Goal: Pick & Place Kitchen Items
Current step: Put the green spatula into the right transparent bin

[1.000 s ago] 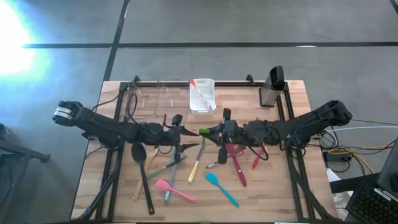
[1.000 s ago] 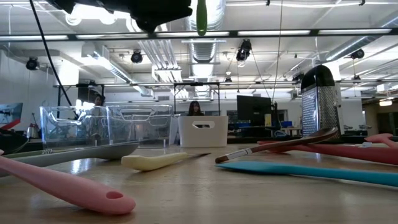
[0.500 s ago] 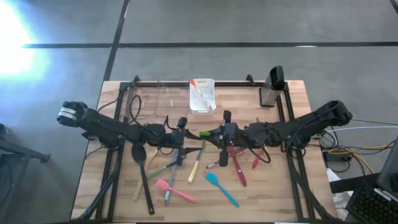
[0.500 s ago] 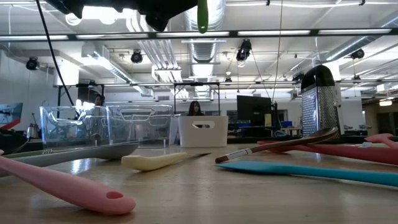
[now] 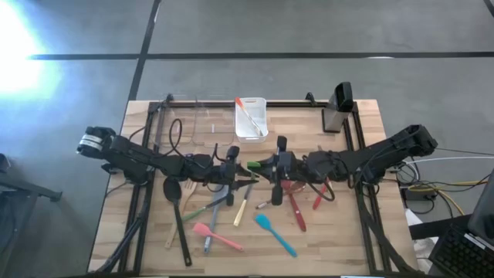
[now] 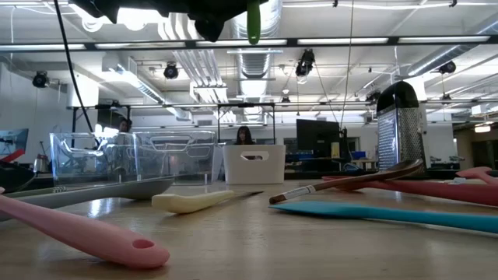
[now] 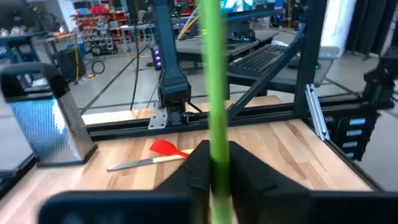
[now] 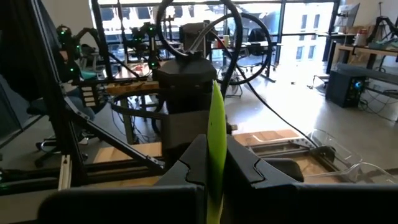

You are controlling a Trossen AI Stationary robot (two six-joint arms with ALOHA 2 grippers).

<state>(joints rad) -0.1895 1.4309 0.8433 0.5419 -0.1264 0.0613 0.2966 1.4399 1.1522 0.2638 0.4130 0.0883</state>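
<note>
Green utensil [image 7: 217,93] ends cropped in left wrist view.

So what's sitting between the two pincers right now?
Only the green utensil spans the stretch from the left pincer to the right pincer, seen in the high view; both wrist views show fingers closed on it.

The table [image 5: 363,232] under my arms was pale butcher-block wood, smooth, with a dull sheen in the low view. The green utensil [image 7: 214,93] clamped in my left gripper [image 7: 214,171] looked like matt, smooth plastic or silicone; the blur left that unsettled. My fingers [image 7: 242,165] were matt black plastic. The pink spatula [image 6: 78,233] and teal spatula [image 6: 373,215] had a soft satin, rubbery finish. The grater [image 6: 398,132] was perforated bright metal with a dark top. The clear bin [image 6: 132,155] was glossy transparent plastic, the white bin [image 6: 253,165] opaque matt plastic.
</note>
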